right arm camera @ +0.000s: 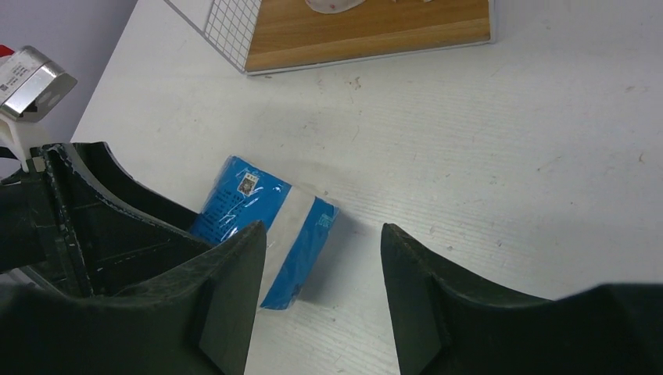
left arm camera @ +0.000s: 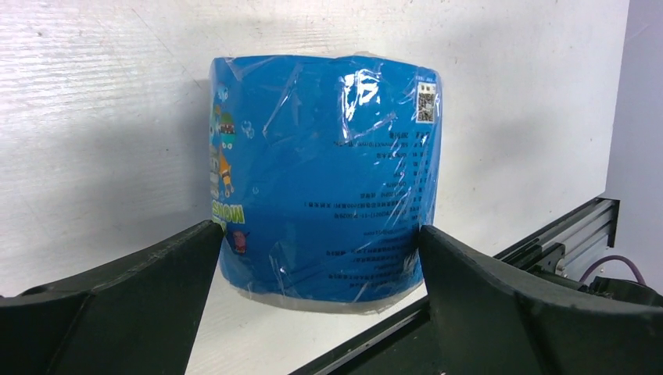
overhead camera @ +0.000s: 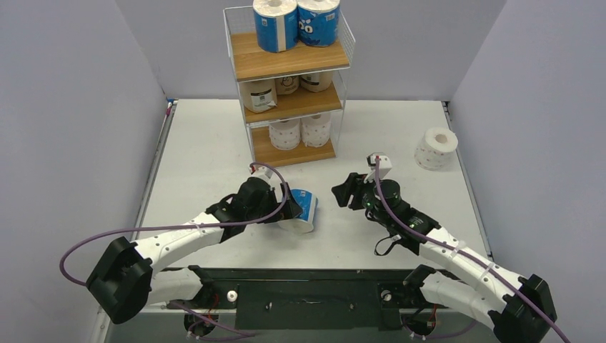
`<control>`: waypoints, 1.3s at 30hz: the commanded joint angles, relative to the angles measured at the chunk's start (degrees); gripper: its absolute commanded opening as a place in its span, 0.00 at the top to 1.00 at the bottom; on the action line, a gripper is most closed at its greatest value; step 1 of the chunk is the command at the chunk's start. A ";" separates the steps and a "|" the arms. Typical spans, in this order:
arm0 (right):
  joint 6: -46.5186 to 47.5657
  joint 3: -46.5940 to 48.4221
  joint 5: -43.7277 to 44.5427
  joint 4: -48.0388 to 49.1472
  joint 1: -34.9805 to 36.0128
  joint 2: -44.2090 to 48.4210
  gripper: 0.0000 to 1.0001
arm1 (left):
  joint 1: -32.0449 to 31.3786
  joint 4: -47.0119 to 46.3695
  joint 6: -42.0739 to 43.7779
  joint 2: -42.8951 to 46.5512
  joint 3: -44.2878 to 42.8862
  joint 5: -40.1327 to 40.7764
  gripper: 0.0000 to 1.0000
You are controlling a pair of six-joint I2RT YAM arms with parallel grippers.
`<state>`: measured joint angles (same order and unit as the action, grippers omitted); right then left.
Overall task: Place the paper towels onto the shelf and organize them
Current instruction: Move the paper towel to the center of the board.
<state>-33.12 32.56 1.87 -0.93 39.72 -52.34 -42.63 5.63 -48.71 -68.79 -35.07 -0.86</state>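
Standing at the far edge of the table (overhead camera: 207, 157), against the back wall, the shelf (overhead camera: 246, 61) has bare white surface on both its sides and in front of it. Grey walls close the table on the left and right. On the top board two blue rolls (overhead camera: 275, 25) stand side by side at the right, with bare wood to their left. The bottom board holds two white rolls (overhead camera: 286, 133), also with bare wood at the left. One more white roll (overhead camera: 436, 148) lies alone near the right edge of the table, well apart from both arms.

The tops of the two blue rolls are cut off by the upper border of the overhead view. Of the tan rolls (overhead camera: 259, 94) on the middle board, the rear ones are half hidden under the board above. The small print on the wrap is not readable.

The left gripper (left arm camera: 317, 238) is spread very wide around a third blue roll (left arm camera: 324, 172), which rests on the table in front of the shelf. Its fingers (left arm camera: 156, 273) reach both sides of the wrap; whether they press it, I cannot tell. The right gripper (right arm camera: 320, 234) stands about half apart and holds nothing, hanging over the table just right of that roll.
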 commanded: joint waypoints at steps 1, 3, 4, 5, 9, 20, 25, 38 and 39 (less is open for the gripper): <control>3.02 3.81 1.68 -2.02 -0.51 2.19 0.48 | -0.31 2.57 3.40 4.19 -3.26 3.02 0.04; 3.29 3.93 1.76 -2.67 -0.49 2.83 0.48 | -0.23 3.08 3.59 5.75 -3.59 5.18 0.04; 3.35 3.92 1.75 -2.92 -0.56 3.02 0.48 | -0.19 3.34 3.70 6.16 -3.64 5.53 0.04; 3.40 3.88 1.74 -2.97 -0.54 3.36 0.48 | -0.18 3.34 3.99 6.97 -3.72 5.94 0.04; 3.34 3.90 0.97 -3.55 -0.61 3.64 0.47 | 0.04 4.43 4.38 8.39 -4.64 6.46 0.04; 1.31 0.78 -6.74 -3.52 1.20 3.58 0.59 | 6.49 -0.69 2.19 12.04 -1.98 1.51 0.03; -0.95 -2.31 -9.50 -1.13 2.18 2.38 0.74 | 7.88 -3.73 1.45 9.37 -1.83 -1.35 0.00; 3.23 -0.48 -6.27 0.13 14.33 -5.86 0.93 | 8.07 -8.81 1.71 -2.59 -9.71 0.26 0.08; 3.37 -0.30 -4.60 0.00 15.21 -6.40 0.98 | 8.08 -8.84 1.96 -3.83 -10.35 0.34 0.10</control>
<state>-31.40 30.06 -7.81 -3.90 50.94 -57.87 -34.98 1.19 -47.53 -70.15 -39.81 -1.76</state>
